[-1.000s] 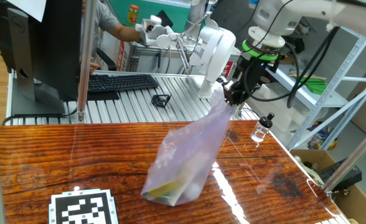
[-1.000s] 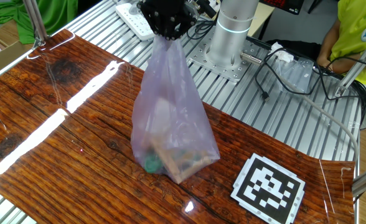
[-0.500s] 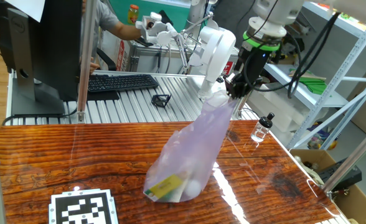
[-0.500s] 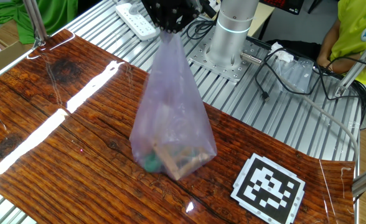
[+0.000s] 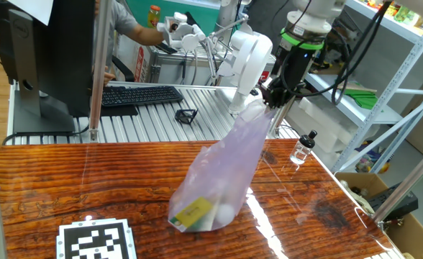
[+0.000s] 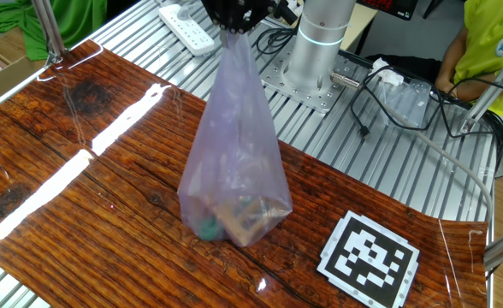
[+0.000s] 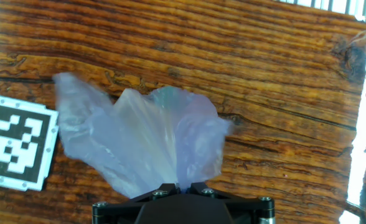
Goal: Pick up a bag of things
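End effector was clamped shut on the gathered neck of the bag, pointing straight down, w/ the plastic pulled up taut into a long cone. In the other fixed view the end effector sat at the top edge of frame, the bag hanging below it; its bottom looked to be at or just off the table, can't tell which. The things were bunched in the bag's bottom: tan pieces and a green bit at the lower left. From one fixed view a yellow-green piece and a white ball showed thru the plastic.

Hand view: the bag fanned out from the end effector over the wood grain, beside the black-and-white marker.

A small clear bottle w/ black cap stood near the table's far edge, apart from the bag. Keyboard lay on the ribbed metal surface behind.
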`<state>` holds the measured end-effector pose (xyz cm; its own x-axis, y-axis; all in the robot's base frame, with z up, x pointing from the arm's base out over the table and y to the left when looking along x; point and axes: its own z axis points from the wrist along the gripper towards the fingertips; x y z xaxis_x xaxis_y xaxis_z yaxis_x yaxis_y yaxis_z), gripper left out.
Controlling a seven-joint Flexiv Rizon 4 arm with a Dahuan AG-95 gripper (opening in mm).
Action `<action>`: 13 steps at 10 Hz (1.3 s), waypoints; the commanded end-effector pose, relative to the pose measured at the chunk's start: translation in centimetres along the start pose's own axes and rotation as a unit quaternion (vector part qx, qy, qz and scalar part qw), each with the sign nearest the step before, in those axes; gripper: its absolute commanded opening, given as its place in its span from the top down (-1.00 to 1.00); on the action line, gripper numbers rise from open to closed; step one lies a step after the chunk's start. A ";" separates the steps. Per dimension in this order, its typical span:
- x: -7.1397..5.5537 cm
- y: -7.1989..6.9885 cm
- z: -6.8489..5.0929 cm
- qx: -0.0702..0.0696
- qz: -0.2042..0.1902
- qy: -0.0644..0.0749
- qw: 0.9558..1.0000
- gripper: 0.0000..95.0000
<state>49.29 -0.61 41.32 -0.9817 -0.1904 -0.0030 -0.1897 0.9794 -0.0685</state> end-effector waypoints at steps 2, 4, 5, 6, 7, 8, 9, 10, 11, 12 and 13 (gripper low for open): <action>-0.3 0.0 -1.4 0.003 0.000 0.010 1.000 1.00; -0.8 0.2 -2.9 0.006 0.001 0.020 1.000 1.00; -1.1 0.3 -3.7 0.008 0.001 0.025 1.000 1.00; -1.3 0.4 -4.3 0.010 0.000 0.026 1.000 1.00; -1.4 0.4 -4.4 0.010 0.000 0.026 1.000 1.00; -1.4 0.4 -4.8 0.005 -0.003 0.024 1.000 1.00; -1.3 0.4 -5.0 0.001 -0.002 0.022 1.000 1.00; -1.2 0.5 -5.2 0.001 -0.002 0.022 1.000 1.00; -1.0 0.7 -5.5 0.002 -0.002 0.023 1.000 1.00; -1.0 0.8 -5.9 0.004 -0.002 0.024 1.000 1.00; -1.0 0.8 -6.3 0.004 -0.003 0.025 1.000 1.00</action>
<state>49.84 0.63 45.93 -0.9804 -0.1925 0.0425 -0.1954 0.9776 -0.0780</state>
